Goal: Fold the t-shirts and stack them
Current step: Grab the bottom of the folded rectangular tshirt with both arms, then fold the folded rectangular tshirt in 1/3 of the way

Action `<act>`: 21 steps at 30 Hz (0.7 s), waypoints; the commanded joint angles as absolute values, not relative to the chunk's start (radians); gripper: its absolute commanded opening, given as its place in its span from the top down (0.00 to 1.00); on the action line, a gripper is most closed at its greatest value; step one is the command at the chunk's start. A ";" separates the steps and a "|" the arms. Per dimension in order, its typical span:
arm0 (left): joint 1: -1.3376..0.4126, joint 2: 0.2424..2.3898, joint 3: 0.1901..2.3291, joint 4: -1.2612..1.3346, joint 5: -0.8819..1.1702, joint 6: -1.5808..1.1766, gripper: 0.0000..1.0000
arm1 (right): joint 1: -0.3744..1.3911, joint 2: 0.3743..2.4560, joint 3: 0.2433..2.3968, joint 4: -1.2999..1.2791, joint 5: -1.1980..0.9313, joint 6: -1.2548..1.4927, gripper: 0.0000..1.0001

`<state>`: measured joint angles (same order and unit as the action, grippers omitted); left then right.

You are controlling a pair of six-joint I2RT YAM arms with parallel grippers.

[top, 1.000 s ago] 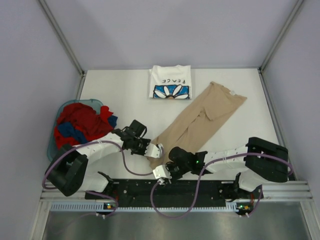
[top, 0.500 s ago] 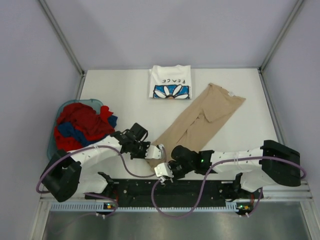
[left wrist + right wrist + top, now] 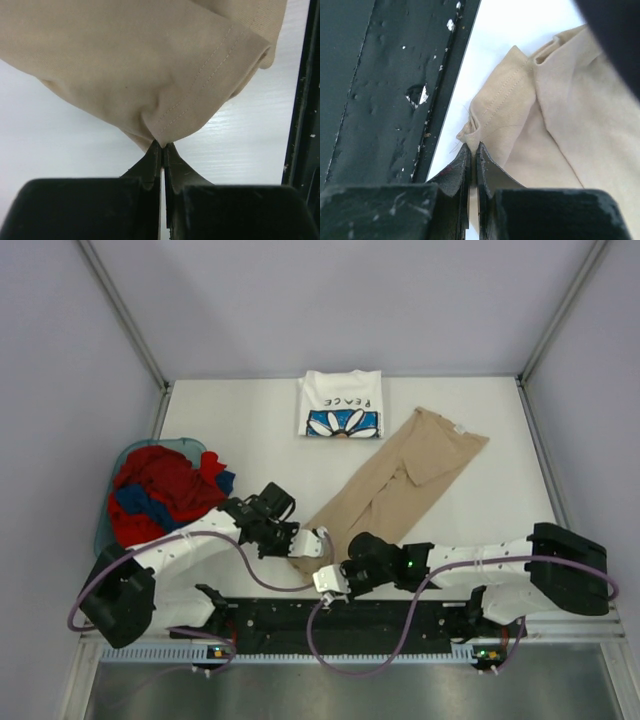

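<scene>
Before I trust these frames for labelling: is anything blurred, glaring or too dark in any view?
Top view: even light, sharp, soft shadows under the arms. Left wrist view: tan shirt sharp down to its stitching, the near black body a dark blur, table washed bright. Right wrist view: rail dark but sharp, a blurred black shape in the top right corner.

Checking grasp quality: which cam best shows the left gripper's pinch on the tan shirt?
Left wrist: the left gripper is shut on the tan shirt at its stitched hem. Top external shows only the arm meeting the shirt's near corner. Right wrist shows the right gripper's pinch instead.
</scene>
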<state>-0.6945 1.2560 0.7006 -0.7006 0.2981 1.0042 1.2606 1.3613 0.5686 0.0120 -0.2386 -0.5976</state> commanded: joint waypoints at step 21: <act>-0.713 1.885 1.645 -0.891 0.242 0.838 1.00 | 0.545 0.897 0.313 0.267 -0.193 0.126 1.00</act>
